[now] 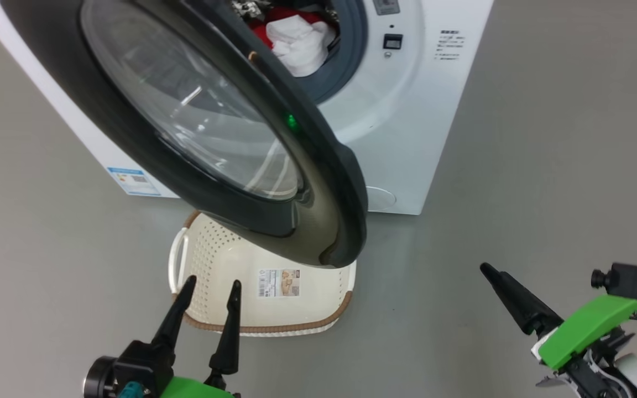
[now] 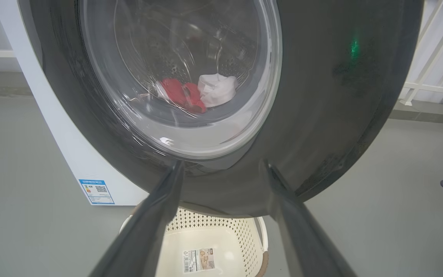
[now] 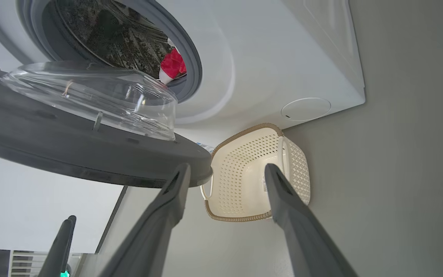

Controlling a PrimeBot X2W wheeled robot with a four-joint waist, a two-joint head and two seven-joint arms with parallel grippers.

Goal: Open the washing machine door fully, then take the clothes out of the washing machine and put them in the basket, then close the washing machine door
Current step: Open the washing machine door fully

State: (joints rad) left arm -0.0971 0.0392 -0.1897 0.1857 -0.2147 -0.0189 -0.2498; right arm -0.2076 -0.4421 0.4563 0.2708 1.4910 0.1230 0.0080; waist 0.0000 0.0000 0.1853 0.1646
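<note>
The white washing machine (image 1: 407,138) stands ahead with its door (image 1: 318,182) swung partly out, black rim and glass bowl toward me. Red and white clothes (image 1: 302,38) lie in the drum, and they show through the glass (image 2: 215,90) and past the gasket (image 3: 172,63). The cream basket (image 1: 208,249) sits on the floor under the door's lower edge, with only a paper label inside. My left gripper (image 1: 212,284) is open just in front of the basket, aimed at the door rim (image 2: 321,115). My right gripper (image 1: 487,271) is open to the right of the door, holding nothing, fingers (image 3: 283,200) framing the basket (image 3: 240,173).
Grey floor (image 1: 545,193) spreads to the right and left of the machine. A blue label (image 1: 133,181) is low on the left of the machine's front and a round cover (image 1: 379,198) low on its front. White railing (image 2: 437,38) stands behind to the right in the left wrist view.
</note>
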